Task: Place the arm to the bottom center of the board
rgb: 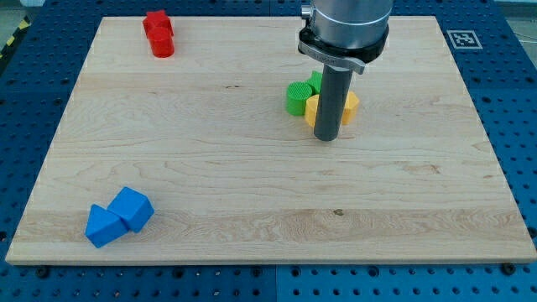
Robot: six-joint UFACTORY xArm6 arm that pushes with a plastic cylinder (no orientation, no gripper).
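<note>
My tip point(326, 137) rests on the wooden board point(252, 176), right of centre in the upper half of the view. The rod stands in front of a yellow block point(350, 106) and partly hides it. A green block point(299, 96) sits just to the left of the rod, touching the yellow one. The tip is at the lower edge of this pair. Two red blocks point(159, 33) lie close together at the view's top left. Two blue blocks point(119, 216) lie together at the view's bottom left.
The board lies on a blue perforated table point(503, 109). A black-and-white marker tag point(462, 39) sits off the board's top right corner. The arm's grey body point(346, 29) hangs over the board's upper middle.
</note>
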